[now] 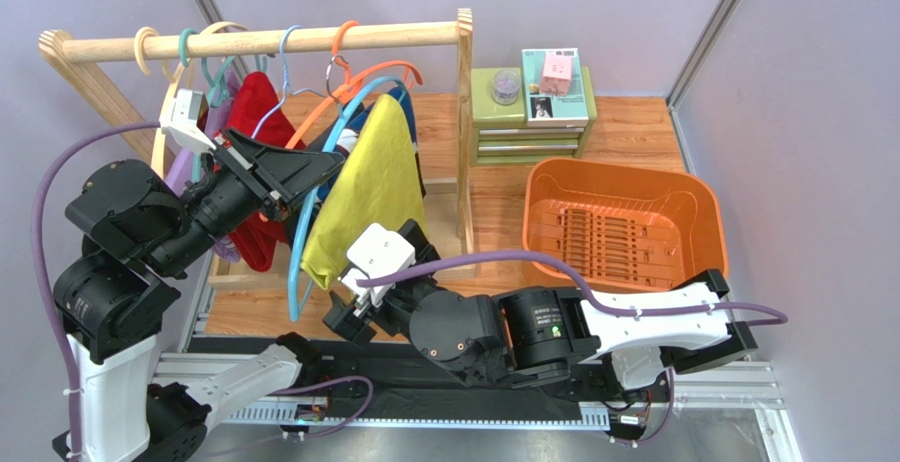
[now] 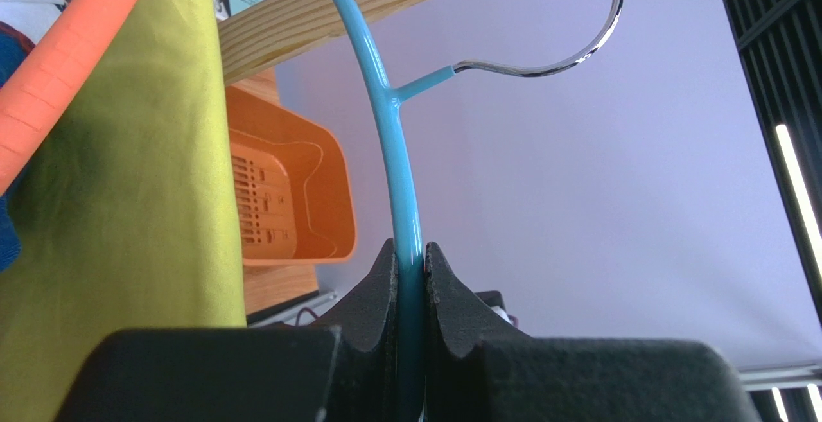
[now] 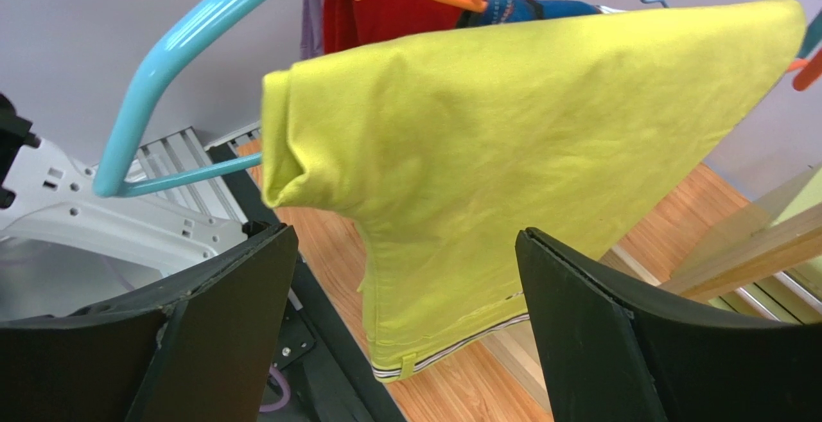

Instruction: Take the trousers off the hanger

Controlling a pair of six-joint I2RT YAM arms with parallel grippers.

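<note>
L tool (image 2: 410, 249) is clamped tight on the blue hanger (image 2: 398, 167), a pad on either side of its arm just below the neck. The chrome hook curls off at 1 o'clock in the L wrist view. In the top view the L tool (image 1: 317, 170) comes in from 9 o'clock of the yellow-green trousers (image 1: 372, 183).

The yellow-green trousers (image 3: 502, 133) are folded over the bar of the blue hanger (image 3: 183, 46) and hang in the air above the counter (image 1: 634, 124), striped waistband at the low end. They sit below the wooden rail (image 1: 317, 40).

The navy trousers (image 1: 362, 122) are just behind at 12 o'clock, beside the orange hanger (image 1: 364, 74). Can't tell which hanger bears them.

R tool (image 3: 405, 249) is spread wide w/ nothing in it. The yellow-green cloth shows btw its two fingers; can't tell if it touches them. In the top view the R tool (image 1: 343, 318) sits at 6 o'clock of that pair, just under the low edge.

A red garment (image 1: 257, 114) hangs at 9 o'clock, behind the L tool. An orange basket (image 1: 634, 167) stands on the counter at 3 o'clock, well apart. A small green drawer unit with a book on top is at 2 o'clock.
</note>
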